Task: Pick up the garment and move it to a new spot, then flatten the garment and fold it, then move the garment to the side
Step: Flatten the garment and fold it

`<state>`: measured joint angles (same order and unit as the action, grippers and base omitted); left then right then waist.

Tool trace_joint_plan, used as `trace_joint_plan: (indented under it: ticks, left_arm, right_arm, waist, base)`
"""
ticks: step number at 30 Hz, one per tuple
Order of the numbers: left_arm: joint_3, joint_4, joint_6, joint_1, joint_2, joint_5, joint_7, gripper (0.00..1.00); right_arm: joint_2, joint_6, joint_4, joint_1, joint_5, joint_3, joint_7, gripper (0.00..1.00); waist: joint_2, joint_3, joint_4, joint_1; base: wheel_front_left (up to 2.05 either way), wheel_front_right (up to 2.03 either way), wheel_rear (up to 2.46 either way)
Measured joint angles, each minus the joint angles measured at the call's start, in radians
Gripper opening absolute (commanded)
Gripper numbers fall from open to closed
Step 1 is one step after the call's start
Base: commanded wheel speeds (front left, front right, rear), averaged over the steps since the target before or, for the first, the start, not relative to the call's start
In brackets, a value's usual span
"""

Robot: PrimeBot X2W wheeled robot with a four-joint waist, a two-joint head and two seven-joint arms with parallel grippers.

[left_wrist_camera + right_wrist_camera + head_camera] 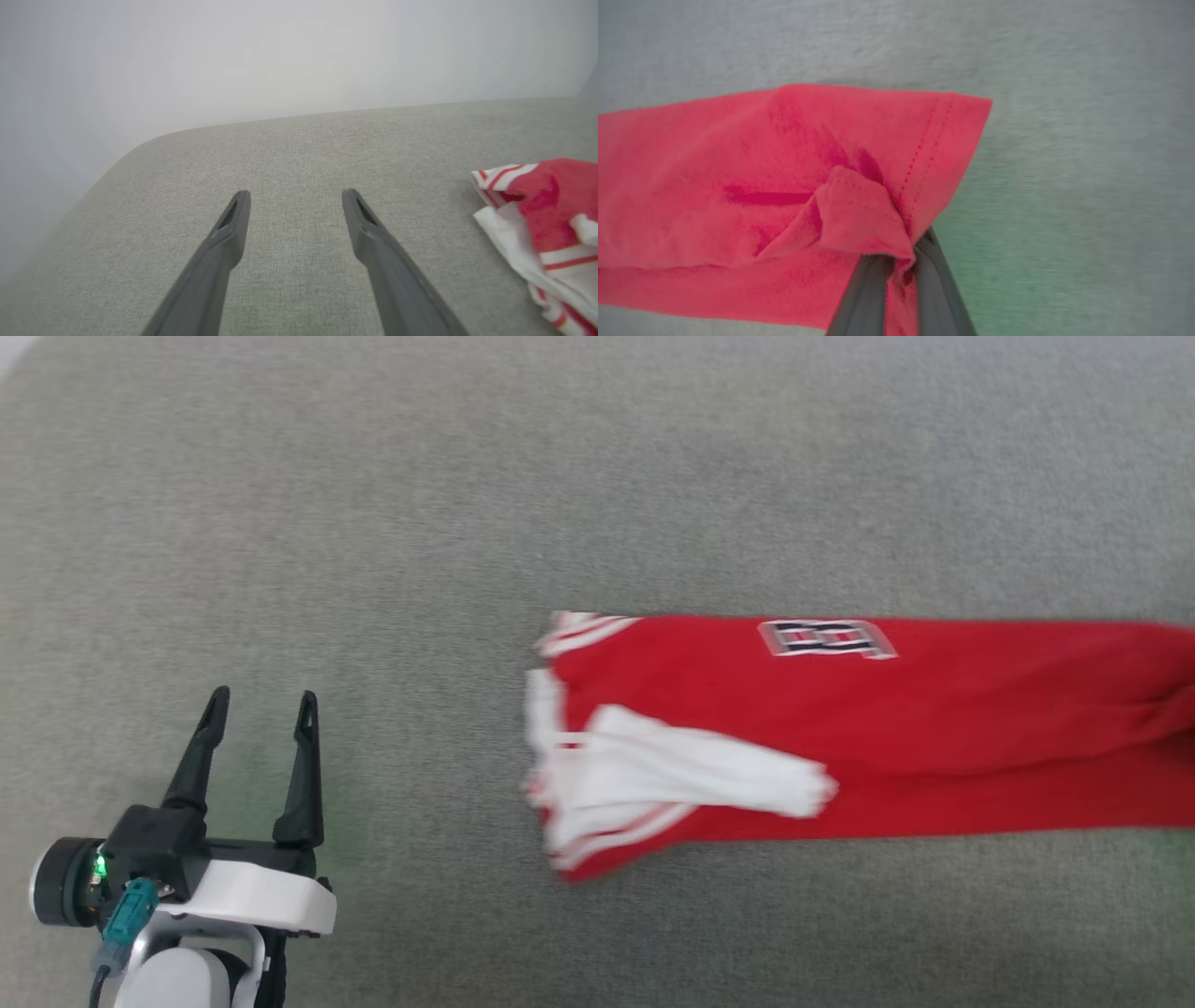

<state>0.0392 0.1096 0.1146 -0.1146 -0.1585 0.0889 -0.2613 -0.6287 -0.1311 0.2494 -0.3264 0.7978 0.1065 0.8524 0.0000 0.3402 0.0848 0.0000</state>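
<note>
The garment (840, 737), a red jersey with white striped sleeves and a number patch, lies folded in a long band on the grey surface, reaching past the head view's right edge. My left gripper (261, 705) hovers open at the lower left, well clear of the cloth, with nothing between its fingers (236, 219). In the left wrist view the garment's sleeve end (542, 224) lies off to the right. In the right wrist view my right gripper (896, 259) is shut on the red hem of the garment (794, 186), and the cloth bunches up over the fingertips.
A grey fabric surface (467, 504) spreads under everything. In the left wrist view its rounded far edge (154, 137) meets a pale wall (233, 56).
</note>
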Motion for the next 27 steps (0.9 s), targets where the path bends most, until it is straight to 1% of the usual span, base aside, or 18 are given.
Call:
trace_joint_plan:
  ticks: [3, 8, 13, 15, 18, 21, 24, 27]
  left_arm:
    - [0.009, -0.008, 0.008, -0.004, 0.000, -0.005, 0.000, 1.00]
    - [0.003, -0.037, 0.010, -0.023, -0.004, -0.020, 0.000, 1.00]
    - [-0.012, -0.051, 0.013, -0.038, -0.011, -0.015, 0.000, 1.00]
    - [-0.016, -0.047, 0.013, -0.044, -0.022, -0.011, 0.000, 1.00]
    - [-0.029, -0.043, 0.013, -0.045, -0.031, 0.000, 0.000, 1.00]
    - [-0.042, -0.040, 0.014, -0.045, -0.035, 0.009, 0.000, 1.00]
    - [-0.053, -0.034, 0.015, -0.044, -0.037, 0.016, 0.000, 1.00]
    - [-0.059, -0.017, 0.015, -0.041, -0.030, 0.035, 0.000, 1.00]
  right_arm:
    - [-0.041, 0.000, 0.057, -0.035, -0.019, 0.051, -0.020, 0.00]
    - [-0.078, 0.000, 0.151, -0.090, -0.025, 0.152, -0.053, 0.00]
    - [-0.137, 0.000, 0.230, -0.098, -0.049, 0.231, -0.111, 0.00]
    - [-0.146, 0.000, 0.253, -0.097, -0.052, 0.252, -0.132, 0.00]
    - [-0.149, 0.000, 0.280, -0.097, -0.051, 0.263, -0.154, 0.00]
    - [-0.147, 0.000, 0.289, -0.098, -0.037, 0.252, -0.162, 0.00]
    - [-0.144, 0.000, 0.268, -0.088, -0.025, 0.208, -0.162, 0.00]
    - [-0.144, 0.000, 0.208, -0.056, -0.013, 0.152, -0.167, 0.00]
  waist:
    - [0.0000, 0.016, -0.017, 0.0000]
    - [0.0000, 0.042, -0.038, 0.0000]
    - [0.0000, 0.058, -0.047, 0.0000]
    - [0.0000, 0.057, -0.048, 0.0000]
    - [0.0000, 0.051, -0.051, 0.0000]
    - [0.0000, 0.041, -0.053, 0.0000]
    - [0.0000, 0.028, -0.052, 0.0000]
    - [0.0000, 0.012, -0.046, 0.0000]
  base:
    - [0.00, 0.00, 0.00]
    - [0.00, 0.00, 0.00]
    - [0.00, 0.00, 0.00]
    - [0.00, 0.00, 0.00]
    - [0.00, 0.00, 0.00]
    - [0.00, 0.00, 0.00]
    - [0.00, 0.00, 0.00]
    - [0.00, 0.00, 0.00]
